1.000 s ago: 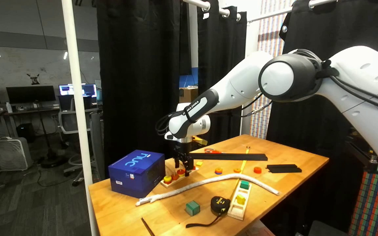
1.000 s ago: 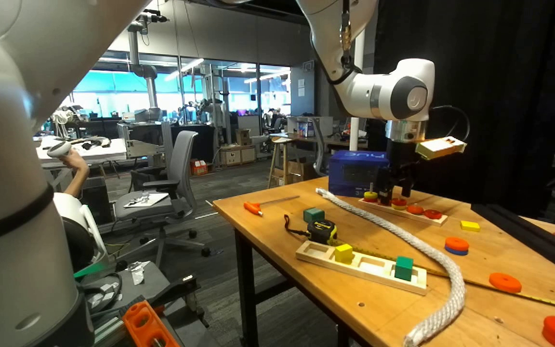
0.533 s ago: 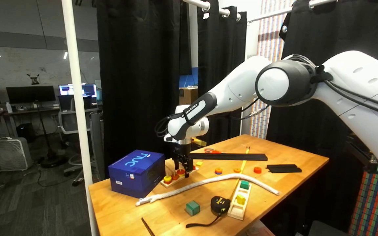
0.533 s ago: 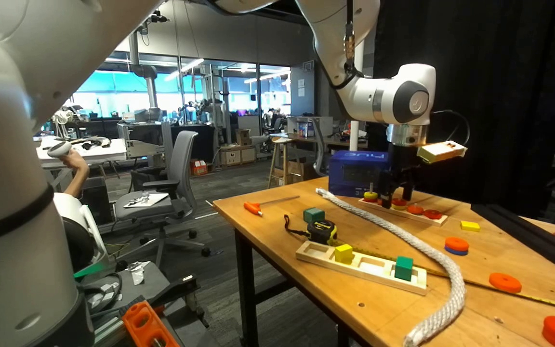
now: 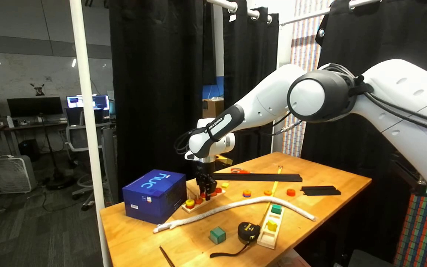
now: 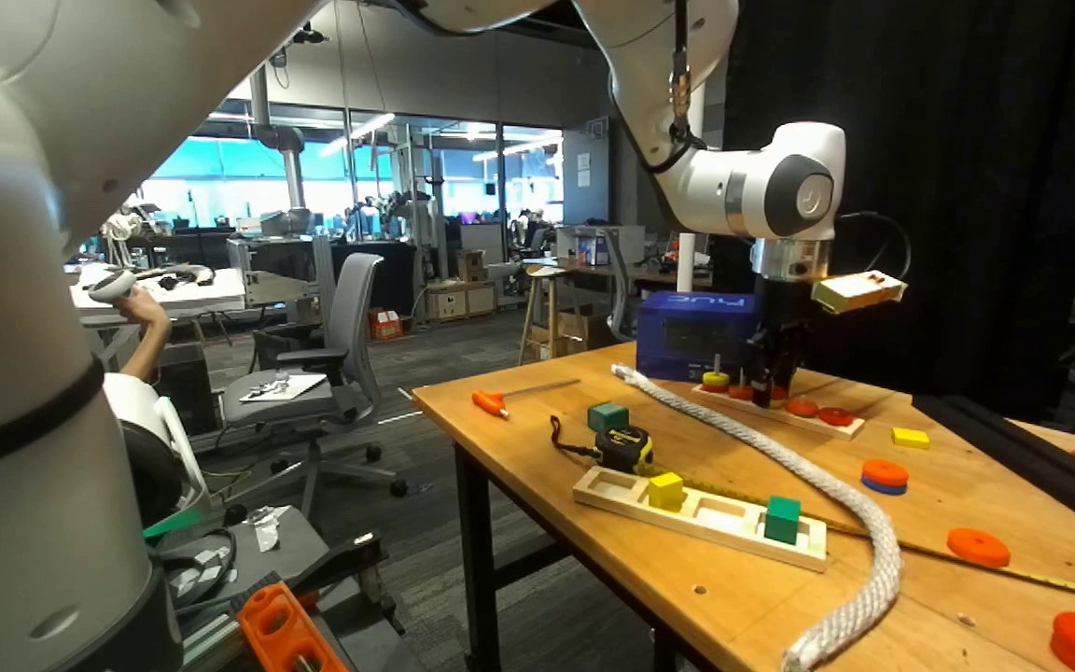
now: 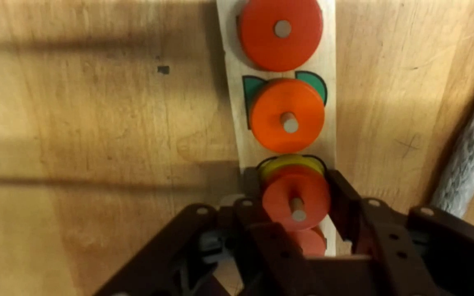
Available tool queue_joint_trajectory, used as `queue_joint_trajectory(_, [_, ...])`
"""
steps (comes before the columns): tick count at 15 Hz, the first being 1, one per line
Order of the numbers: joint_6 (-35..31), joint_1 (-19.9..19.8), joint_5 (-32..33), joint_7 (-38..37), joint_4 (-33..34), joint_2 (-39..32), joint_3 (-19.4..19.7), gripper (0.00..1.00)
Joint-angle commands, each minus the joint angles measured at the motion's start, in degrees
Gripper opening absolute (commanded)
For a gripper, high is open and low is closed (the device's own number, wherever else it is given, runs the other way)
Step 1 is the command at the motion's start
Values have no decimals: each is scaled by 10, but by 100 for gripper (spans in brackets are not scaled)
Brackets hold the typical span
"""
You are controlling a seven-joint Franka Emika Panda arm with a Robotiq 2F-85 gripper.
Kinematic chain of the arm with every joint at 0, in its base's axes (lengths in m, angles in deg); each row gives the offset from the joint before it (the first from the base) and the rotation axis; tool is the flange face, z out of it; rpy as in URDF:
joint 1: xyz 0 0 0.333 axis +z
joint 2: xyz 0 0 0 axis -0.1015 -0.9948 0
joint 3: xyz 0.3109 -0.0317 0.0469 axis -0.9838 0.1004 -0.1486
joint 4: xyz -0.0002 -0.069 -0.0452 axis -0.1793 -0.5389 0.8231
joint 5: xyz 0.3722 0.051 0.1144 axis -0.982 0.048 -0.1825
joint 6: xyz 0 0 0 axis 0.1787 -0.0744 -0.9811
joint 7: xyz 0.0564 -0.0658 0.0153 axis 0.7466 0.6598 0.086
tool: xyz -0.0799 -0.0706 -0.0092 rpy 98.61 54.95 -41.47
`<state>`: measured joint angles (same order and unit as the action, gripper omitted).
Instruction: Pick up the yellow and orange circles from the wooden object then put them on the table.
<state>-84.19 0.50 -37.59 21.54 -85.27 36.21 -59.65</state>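
The wooden object [image 7: 328, 142] is a pale board with pegs lying on the table [image 6: 752, 602]. My gripper [image 7: 293, 179] points down over its middle, a finger on either side of a peg. Between the fingers sits a red-orange circle [image 7: 276, 205] stacked over a yellow circle [image 7: 290, 161], both still around the peg. Beyond them the wrist view shows an orange circle [image 7: 307, 98] and a larger red circle [image 7: 261, 45] on their pegs. Another reddish circle [image 7: 312, 243] is partly hidden below. At the board's far end, in an exterior view, rests a yellow circle [image 6: 715, 379].
A blue box [image 6: 691, 336] stands close beside the board's far end. A white rope [image 6: 841, 495] curves along it. Loose circles [image 6: 885, 470] and a yellow block [image 6: 911, 438] lie nearby. Farther off are a second wooden tray [image 6: 701, 513], a tape measure [image 6: 624, 448] and a green cube [image 6: 607, 416].
My gripper has come down slightly and its fingers have drawn together around the stacked circles. The board has shifted very slightly.
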Motion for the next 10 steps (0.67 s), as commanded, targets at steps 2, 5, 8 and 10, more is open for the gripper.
queue_joint_trajectory(2, [18, 0, 20, -7, 29, -9, -5, 26])
queue_joint_trajectory(5, [18, 3, 26, -10, 28, -5, -3, 26])
queue_joint_trajectory(8, [21, 9, 38, -13, 25, 7, -2, 26])
queue_joint_trajectory(10, [23, 14, 44, -16, 25, 16, -1, 26])
